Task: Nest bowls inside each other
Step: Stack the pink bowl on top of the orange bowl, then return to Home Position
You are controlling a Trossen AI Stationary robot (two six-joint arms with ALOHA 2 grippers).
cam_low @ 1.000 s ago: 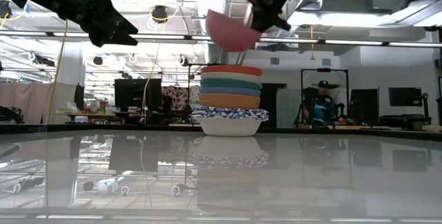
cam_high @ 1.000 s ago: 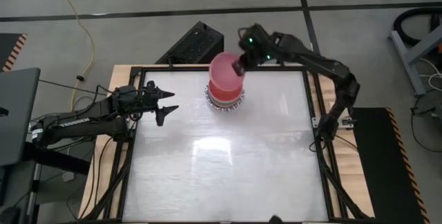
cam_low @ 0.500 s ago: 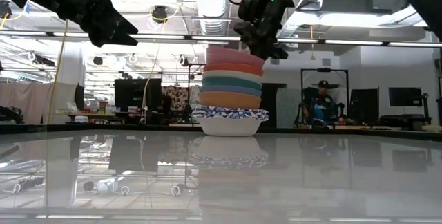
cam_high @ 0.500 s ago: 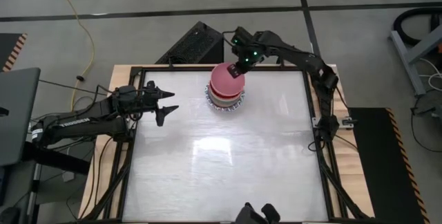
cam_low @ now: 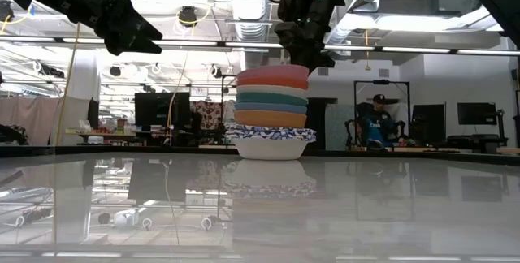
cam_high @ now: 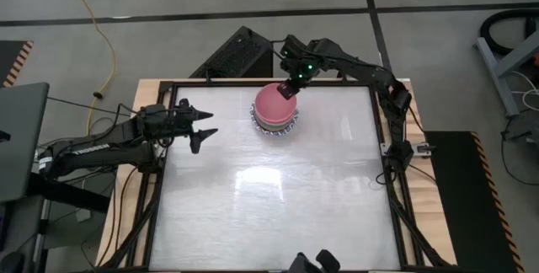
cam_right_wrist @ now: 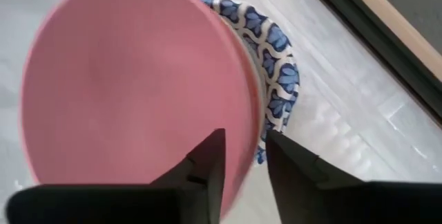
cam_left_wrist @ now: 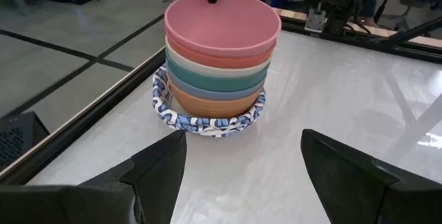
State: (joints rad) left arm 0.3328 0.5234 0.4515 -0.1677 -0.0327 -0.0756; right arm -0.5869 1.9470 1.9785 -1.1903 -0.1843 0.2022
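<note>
The bowls form one nested stack near the middle of the table's far edge; the pink bowl sits on top, above cream, teal, blue and orange bowls, with blue-patterned white bowls at the base. The right tool stands at the pink bowl's far rim, one finger inside and one outside, parted slightly; whether it grips the rim cannot be told. The left tool hangs released above the table's left side, well apart from the stack. No legible writing is visible.
</note>
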